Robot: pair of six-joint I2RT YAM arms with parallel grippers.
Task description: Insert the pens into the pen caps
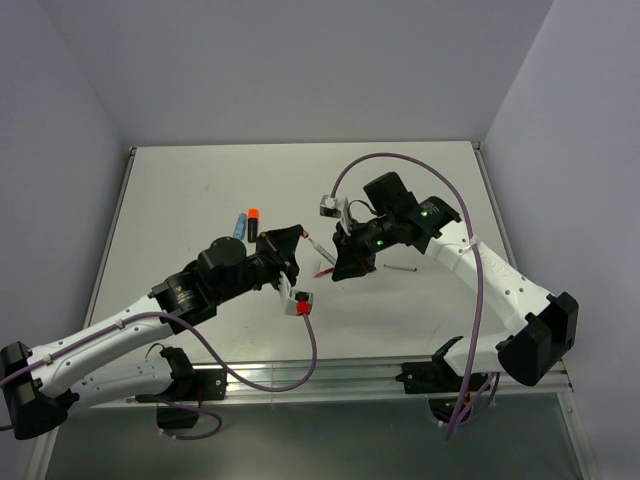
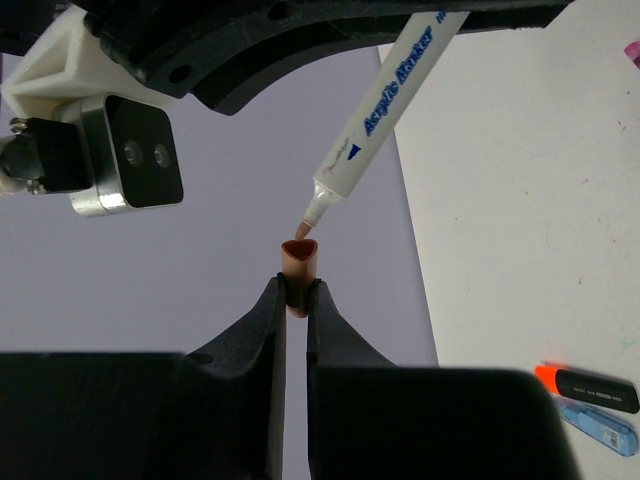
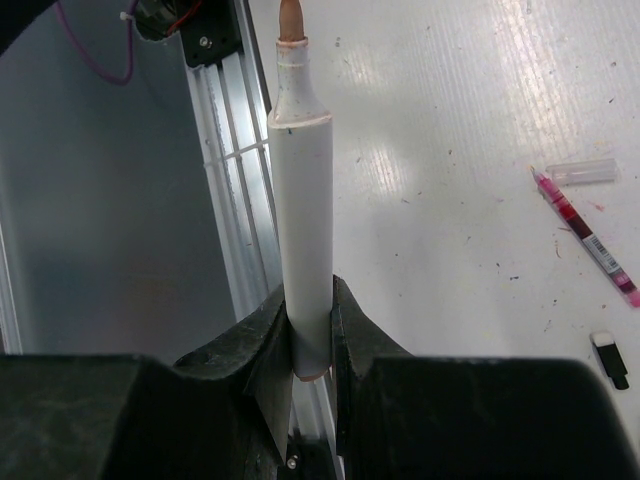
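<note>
My left gripper [image 2: 297, 290] is shut on a small dark-red pen cap [image 2: 299, 262], held in the air with its open end sideways. My right gripper [image 3: 310, 300] is shut on the lower barrel of a white acrylic pen [image 3: 304, 200]. In the left wrist view the pen [image 2: 385, 95] slants down and its brownish tip hangs just above the cap's mouth, slightly right of it, not inside. In the top view both grippers, left [image 1: 292, 243] and right [image 1: 340, 260], meet above mid-table with the pen [image 1: 313, 243] between them.
A black marker with an orange end [image 2: 590, 388] and a light-blue marker [image 2: 600, 425] lie side by side on the table. A red pen [image 3: 585, 240], a clear cap [image 3: 582, 172] and a small black cap [image 3: 610, 358] lie near the right arm. A metal rail [image 3: 215, 150] runs along the table's front edge.
</note>
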